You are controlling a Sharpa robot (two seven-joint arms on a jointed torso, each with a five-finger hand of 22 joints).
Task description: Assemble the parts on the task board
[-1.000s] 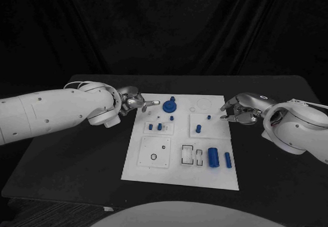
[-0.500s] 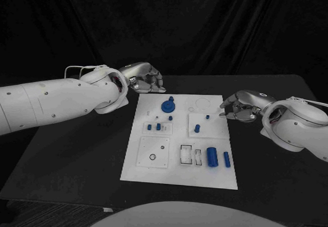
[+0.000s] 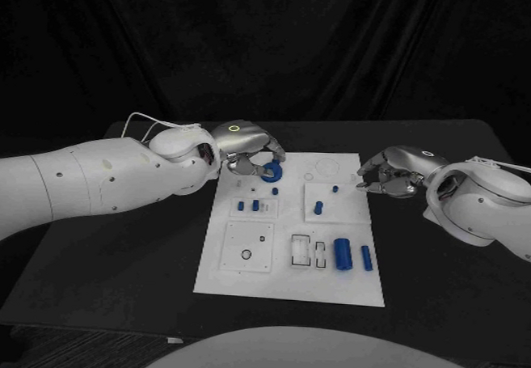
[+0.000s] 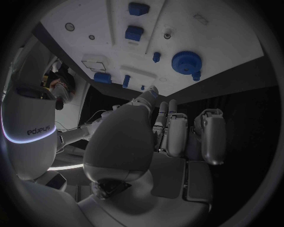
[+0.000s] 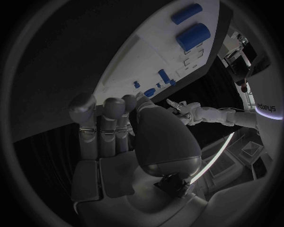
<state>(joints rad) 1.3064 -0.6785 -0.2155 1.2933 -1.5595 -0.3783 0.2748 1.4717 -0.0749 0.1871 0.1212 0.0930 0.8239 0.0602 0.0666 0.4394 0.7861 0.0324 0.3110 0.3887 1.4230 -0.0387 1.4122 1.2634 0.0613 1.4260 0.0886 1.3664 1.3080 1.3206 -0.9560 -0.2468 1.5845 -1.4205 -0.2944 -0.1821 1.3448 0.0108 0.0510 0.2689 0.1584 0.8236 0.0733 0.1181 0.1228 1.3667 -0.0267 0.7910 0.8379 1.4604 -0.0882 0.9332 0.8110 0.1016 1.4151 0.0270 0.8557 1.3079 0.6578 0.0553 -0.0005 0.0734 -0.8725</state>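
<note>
The white task board [image 3: 288,275] lies mid-table. A blue gear [image 3: 270,175] sits near its far left corner, and it also shows in the left wrist view as the gear [image 4: 186,61]. My left hand [image 3: 246,144] hovers just over that gear with its fingers bent down, holding nothing. Blue pegs [image 3: 319,208] stand in the small plates, and two blue cylinders [image 3: 344,255] lie at the near right. My right hand [image 3: 386,174] hangs at the board's far right edge, its fingers curled in with nothing in them.
A square plate with a small hole [image 3: 248,246] and two rectangular slots [image 3: 302,250] are on the board's near half. Black table [image 3: 112,251] lies bare on both sides of the board.
My left hand has come in from beyond the board's far left corner to just above the blue gear. The right hand has barely moved.
</note>
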